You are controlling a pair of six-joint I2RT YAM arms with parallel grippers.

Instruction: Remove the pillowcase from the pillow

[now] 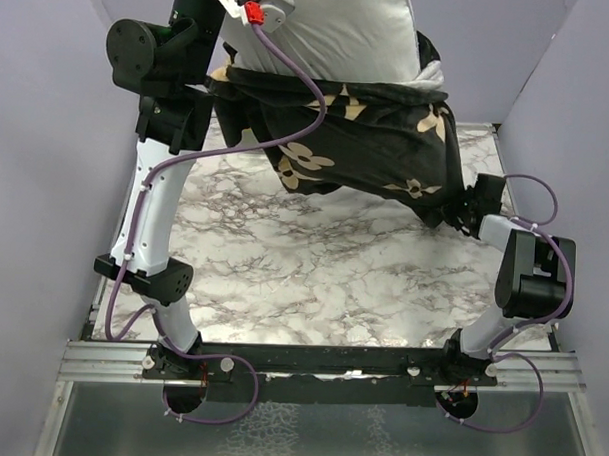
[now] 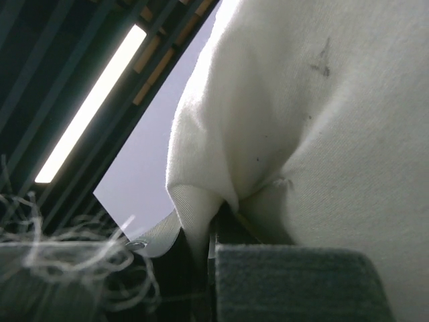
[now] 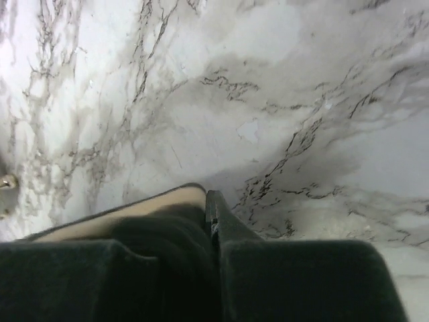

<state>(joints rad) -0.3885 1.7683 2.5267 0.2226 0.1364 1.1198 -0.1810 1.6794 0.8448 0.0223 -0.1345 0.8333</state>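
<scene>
The white pillow (image 1: 336, 34) is held up high at the back, its lower part still inside the black pillowcase (image 1: 368, 140) with tan flowers, which hangs bunched below it. My left gripper (image 1: 254, 8) is raised at the top and is shut on a corner of the pillow (image 2: 201, 208). My right gripper (image 1: 463, 212) is low at the right, shut on the pillowcase's lower corner (image 3: 161, 221) just above the marble table.
The marble-patterned table (image 1: 313, 278) lies below the hanging fabric. Lilac walls (image 1: 48, 129) close in on the left, right and back. A metal rail (image 1: 320, 364) carries both arm bases at the near edge.
</scene>
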